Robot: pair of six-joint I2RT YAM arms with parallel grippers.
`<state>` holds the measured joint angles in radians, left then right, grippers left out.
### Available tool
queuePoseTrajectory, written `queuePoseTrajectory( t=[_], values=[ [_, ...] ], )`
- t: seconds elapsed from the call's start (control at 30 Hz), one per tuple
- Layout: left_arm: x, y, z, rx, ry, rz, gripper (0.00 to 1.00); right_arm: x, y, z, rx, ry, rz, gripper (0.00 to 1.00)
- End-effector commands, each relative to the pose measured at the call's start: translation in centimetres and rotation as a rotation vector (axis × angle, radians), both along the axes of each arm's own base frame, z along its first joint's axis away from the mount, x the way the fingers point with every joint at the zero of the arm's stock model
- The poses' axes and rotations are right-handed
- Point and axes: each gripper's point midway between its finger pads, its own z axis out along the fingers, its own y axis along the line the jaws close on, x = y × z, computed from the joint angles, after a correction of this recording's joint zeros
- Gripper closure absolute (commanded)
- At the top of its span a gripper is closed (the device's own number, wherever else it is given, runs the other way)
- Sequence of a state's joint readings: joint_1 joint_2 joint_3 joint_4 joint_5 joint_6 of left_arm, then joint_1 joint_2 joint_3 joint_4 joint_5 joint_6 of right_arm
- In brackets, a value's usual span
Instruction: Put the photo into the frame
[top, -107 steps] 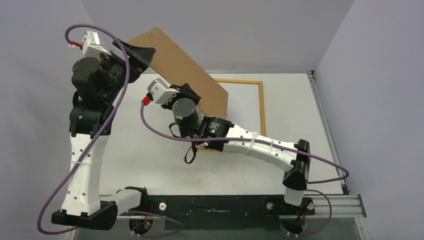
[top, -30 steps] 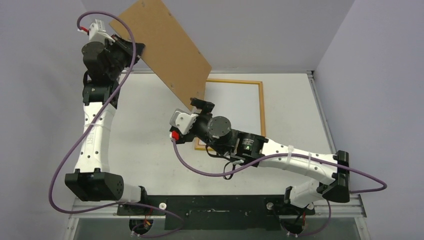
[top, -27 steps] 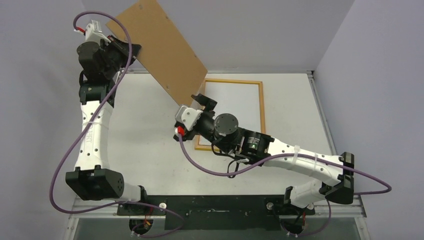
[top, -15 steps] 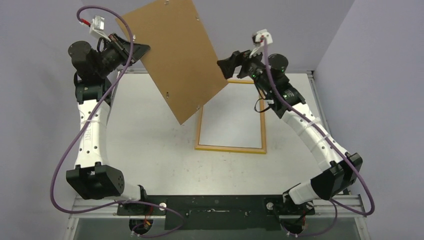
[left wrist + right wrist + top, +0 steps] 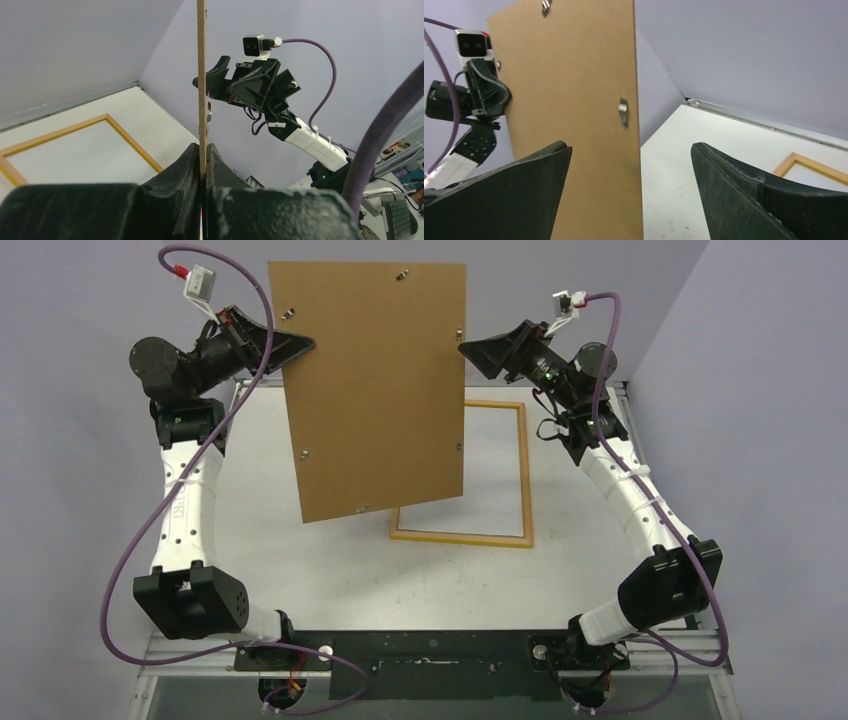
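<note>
My left gripper [image 5: 295,343] is shut on the left edge of the brown backing board [image 5: 375,390] and holds it upright, high above the table. The left wrist view shows the board's thin edge [image 5: 201,60] pinched between the fingers [image 5: 190,165]. My right gripper [image 5: 468,348] stands wide open at the board's right edge, which runs between its fingers [image 5: 534,175] in the right wrist view. The frame [image 5: 523,470] lies flat on the table, partly hidden behind the board. A white surface [image 5: 490,465] fills its opening; it may be the photo's plain back, I cannot tell.
Small metal clips [image 5: 623,111] sit along the board's edges. Grey walls close the table at the back and on both sides. The pale table [image 5: 300,560] stretches in front of the frame, with both arm bases at its near edge.
The left arm has turned the board from a slant to upright and square to the top camera. The right arm has let go of the board and moved to its right edge, now open.
</note>
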<state>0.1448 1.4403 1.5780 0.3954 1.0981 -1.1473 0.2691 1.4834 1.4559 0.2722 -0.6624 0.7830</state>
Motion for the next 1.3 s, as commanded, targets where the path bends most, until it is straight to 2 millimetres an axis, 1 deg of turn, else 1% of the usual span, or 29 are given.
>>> queuePoseTrajectory(
  t=[0.0, 0.1, 0.17, 0.23, 0.33, 0.47, 0.57, 0.6, 0.8, 0.9, 0.97, 1.07, 1.1, 1.13, 1.23, 1.27],
  values=[
    [-2.6, -0.5, 3.4, -0.024, -0.117, -0.05, 1.0, -2.2, 0.7, 3.2, 0.066, -0.086, 0.103, 0.06],
    [-2.6, -0.5, 4.1, -0.04, -0.125, -0.036, 1.0, -2.4, 1.2, 3.0, 0.09, -0.066, 0.145, 0.09],
    [-2.4, -0.3, 4.5, -0.065, -0.125, -0.015, 1.0, -3.3, 1.6, 3.4, 0.124, -0.08, 0.188, 0.13],
    [-2.0, -0.1, 4.7, -0.101, -0.11, 0.011, 1.0, -4.2, 2.3, 3.3, 0.139, -0.074, 0.235, 0.16],
    [-1.7, 0.2, 4.9, -0.136, -0.1, 0.035, 1.0, -5.6, 3.0, 2.9, 0.162, -0.075, 0.28, 0.16],
    [-1.8, 0.3, 5.6, -0.181, -0.101, 0.039, 1.0, -6.3, 3.6, 1.5, 0.145, -0.052, 0.287, 0.15],
    [-2.0, 0.4, 6.2, -0.204, -0.109, 0.04, 1.0, -7.0, 4.3, 1.6, 0.161, -0.048, 0.317, 0.2],
    [-2.0, 0.4, 6.3, -0.208, -0.107, 0.04, 1.0, -7.2, 4.5, 1.9, 0.172, -0.055, 0.329, 0.25],
    [-1.8, 0.5, 6.2, -0.222, -0.084, 0.053, 1.0, -7.7, 4.5, 3.3, 0.26, -0.048, 0.385, 0.65],
    [-1.6, 0.7, 6.2, -0.234, -0.074, 0.068, 1.0, -8.0, 4.6, 3.8, 0.278, -0.051, 0.407, 0.79],
    [-1.5, 0.8, 6.2, -0.243, -0.069, 0.076, 1.0, -8.3, 4.5, 4.0, 0.284, -0.057, 0.415, 0.85],
    [-1.3, 1.0, 6.2, -0.252, -0.06, 0.087, 1.0, -8.5, 4.5, 4.1, 0.279, -0.059, 0.421, 0.88],
    [-1.3, 1.0, 6.2, -0.255, -0.06, 0.089, 1.0, -8.5, 4.5, 4.2, 0.28, -0.059, 0.421, 0.91],
    [-1.3, 1.0, 6.2, -0.257, -0.059, 0.091, 1.0, -8.6, 4.6, 4.2, 0.28, -0.06, 0.423, 0.99],
    [-0.7, 1.2, 5.6, -0.258, -0.036, 0.102, 1.0, -8.6, 4.4, 4.4, 0.289, -0.06, 0.416, 1.0],
    [-0.4, 1.3, 5.3, -0.257, -0.03, 0.113, 0.91, -8.4, 4.3, 4.4, 0.294, -0.058, 0.408, 1.0]
  ],
)
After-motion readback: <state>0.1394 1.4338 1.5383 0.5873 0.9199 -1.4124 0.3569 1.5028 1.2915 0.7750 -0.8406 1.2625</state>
